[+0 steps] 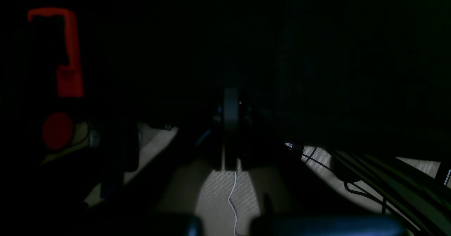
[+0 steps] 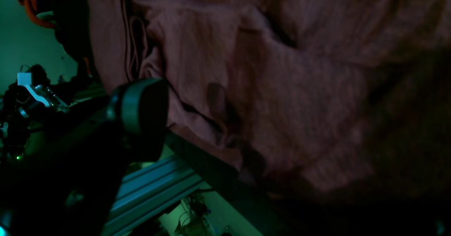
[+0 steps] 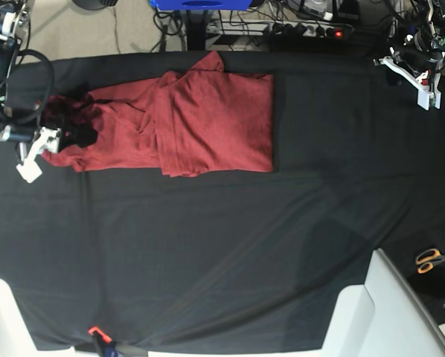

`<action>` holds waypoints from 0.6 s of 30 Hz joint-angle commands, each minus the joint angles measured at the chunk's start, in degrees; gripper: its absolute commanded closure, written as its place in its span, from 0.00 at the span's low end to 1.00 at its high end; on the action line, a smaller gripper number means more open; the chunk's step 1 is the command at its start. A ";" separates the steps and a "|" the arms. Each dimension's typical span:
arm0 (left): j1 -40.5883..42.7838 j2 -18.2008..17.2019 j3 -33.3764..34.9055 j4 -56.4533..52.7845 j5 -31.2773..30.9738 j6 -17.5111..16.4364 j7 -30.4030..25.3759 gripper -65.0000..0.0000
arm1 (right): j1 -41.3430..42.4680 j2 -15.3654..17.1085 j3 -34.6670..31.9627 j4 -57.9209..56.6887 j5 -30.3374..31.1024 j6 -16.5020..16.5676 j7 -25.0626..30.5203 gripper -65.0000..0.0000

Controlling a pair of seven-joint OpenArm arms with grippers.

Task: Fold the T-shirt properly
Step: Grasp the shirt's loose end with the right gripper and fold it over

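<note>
A black cloth [image 3: 230, 245] is covering the whole table, orange-handled scissors [image 3: 433, 259] are lying off its right edge, a power strip [image 3: 315, 30] is glowing red behind it, and a blue bin [image 3: 200, 4] is sitting nearby.

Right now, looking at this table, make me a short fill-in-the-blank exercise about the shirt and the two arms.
1. The T-shirt lies on a ____ table cloth.
2. The right pincer is at the shirt's ____ end in the base view.
3. The left pincer touches ____ of the shirt.
4. Orange-handled ____ lie at the base view's right edge.

Missing words: black; left; nothing; scissors
</note>
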 commanded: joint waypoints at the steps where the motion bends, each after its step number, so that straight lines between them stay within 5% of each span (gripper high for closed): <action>1: 0.17 -0.98 -0.36 0.60 -0.41 -0.08 -0.74 1.00 | -1.83 -0.55 -0.55 -1.02 -8.28 -2.26 -6.67 0.29; 5: 0.17 -0.98 -0.36 0.60 -0.41 -0.08 -0.74 1.00 | -1.74 -0.55 -0.20 -1.28 -8.28 -2.26 -6.67 0.43; 12: 0.17 -0.98 -0.44 0.60 -0.41 -0.08 -0.74 1.00 | -1.56 -0.55 -0.11 -1.46 -8.19 -2.26 -3.33 0.94; 18: 0.17 -0.89 -0.36 0.60 -0.41 -0.08 -0.74 1.00 | -0.95 -0.37 -0.11 -1.46 -8.19 -2.26 -2.45 0.99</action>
